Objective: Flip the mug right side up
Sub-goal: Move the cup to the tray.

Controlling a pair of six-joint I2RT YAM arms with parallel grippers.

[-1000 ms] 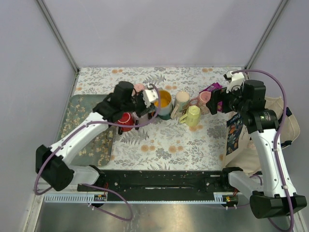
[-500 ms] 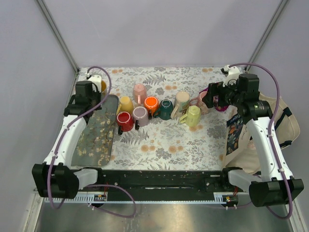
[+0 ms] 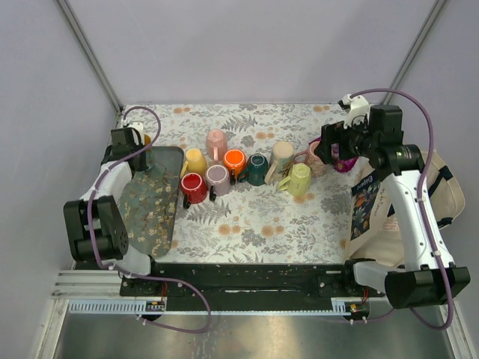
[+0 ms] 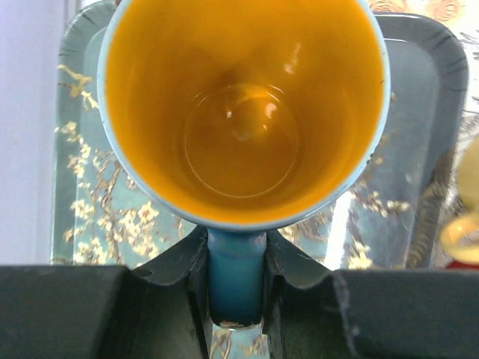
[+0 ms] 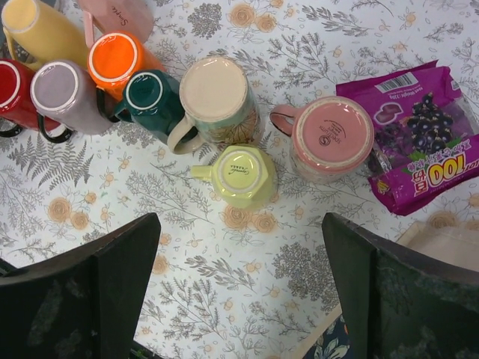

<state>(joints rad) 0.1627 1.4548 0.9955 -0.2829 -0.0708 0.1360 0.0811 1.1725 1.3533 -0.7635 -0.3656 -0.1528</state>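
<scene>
The blue ceramic mug (image 4: 239, 142) with a glossy orange inside is at about ten o'clock on the table, over the far end of the grey-green rectangular tray (image 4: 82, 217) with a blossom pattern. Its mouth faces the left wrist camera, and I cannot tell if its base touches the tray. The left gripper (image 4: 236, 254) is closed on the mug's blue handle, which points to six o'clock in that view. At about two o'clock the right gripper (image 5: 239, 299) hangs over the floral tablecloth (image 5: 224, 254) with its fingers spread wide, holding nothing. In its view a lime-green mug (image 5: 241, 173) and a cream mug (image 5: 217, 93) stand at twelve o'clock. At one o'clock a pink mug (image 5: 333, 138) stands upside down, just beside a purple snack bag (image 5: 419, 149).
</scene>
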